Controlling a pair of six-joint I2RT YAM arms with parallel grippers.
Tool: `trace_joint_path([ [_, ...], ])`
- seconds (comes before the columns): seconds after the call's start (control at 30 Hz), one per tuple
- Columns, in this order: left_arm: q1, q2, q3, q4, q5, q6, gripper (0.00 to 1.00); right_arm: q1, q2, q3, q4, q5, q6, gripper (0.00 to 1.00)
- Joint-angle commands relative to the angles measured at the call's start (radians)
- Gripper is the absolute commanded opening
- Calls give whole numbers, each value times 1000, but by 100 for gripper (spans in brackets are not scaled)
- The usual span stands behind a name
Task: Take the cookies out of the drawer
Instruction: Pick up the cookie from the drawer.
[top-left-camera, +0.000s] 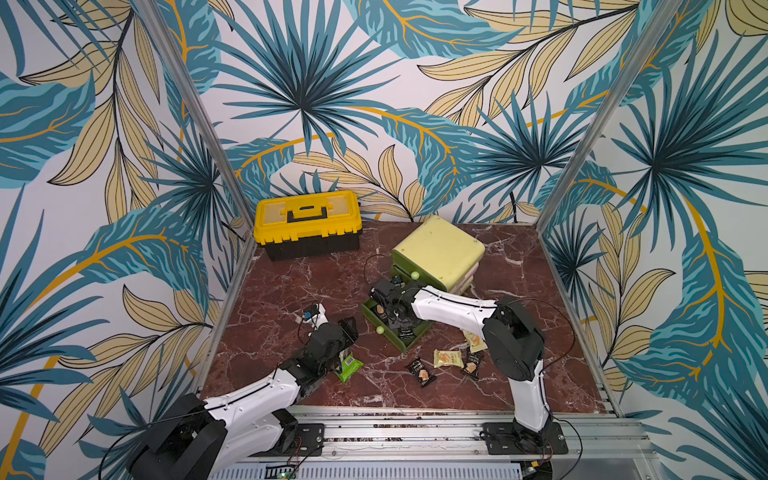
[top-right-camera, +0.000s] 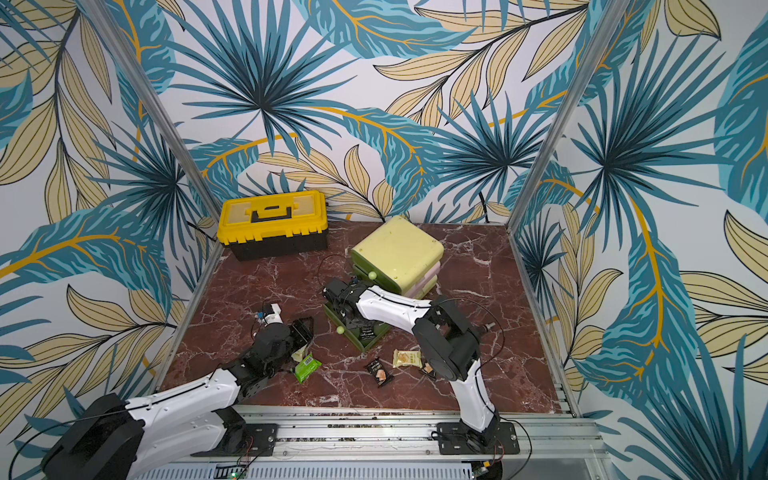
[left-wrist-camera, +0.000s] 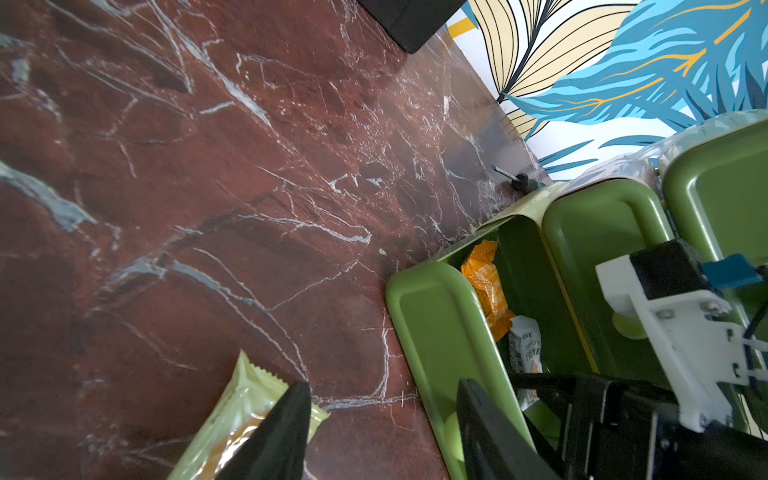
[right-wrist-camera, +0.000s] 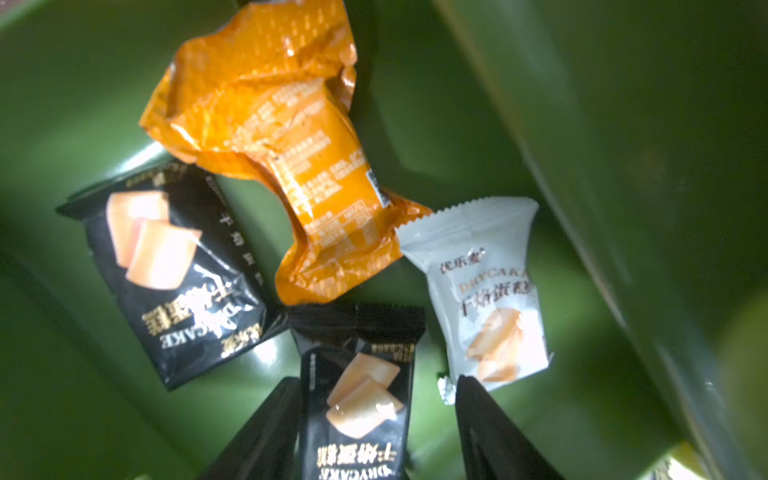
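The green drawer (top-left-camera: 409, 341) stands pulled out of the pale drawer unit (top-left-camera: 440, 249). My right gripper (right-wrist-camera: 378, 381) reaches down into the drawer, open, with a black cookie packet (right-wrist-camera: 357, 399) lying between its fingers. An orange packet (right-wrist-camera: 266, 145), a second black packet (right-wrist-camera: 174, 274) and a white one (right-wrist-camera: 486, 291) lie around it in the drawer. My left gripper (left-wrist-camera: 383, 384) hangs open over the table beside the drawer (left-wrist-camera: 432, 332), holding nothing. One of its fingers overlaps a pale green packet (left-wrist-camera: 245, 407). In both top views a bright green packet (top-left-camera: 349, 368) (top-right-camera: 307, 368) lies next to it.
Several packets lie on the marble in front of the drawer: a black one (top-left-camera: 420, 371), pale yellow ones (top-left-camera: 448, 358) (top-left-camera: 473, 340) and another black one (top-left-camera: 471, 365). A yellow and black toolbox (top-left-camera: 307, 224) stands at the back left. Patterned walls enclose the table.
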Motion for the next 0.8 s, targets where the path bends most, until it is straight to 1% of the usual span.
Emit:
trace_joint_path([
  [0.0,8,-13,25,-16,-4,4,61,-6,28,5,5,-16,28,62],
  [0.37,10,-2,25,-8,-4,1,61,-26,31,-33,53,-85,70,61],
  [0.57,9,14,28,1,2,3,61,-38,30,-54,64,-97,84,59],
  [0.77,9,22,29,6,2,4,60,-40,34,-65,72,-109,86,56],
])
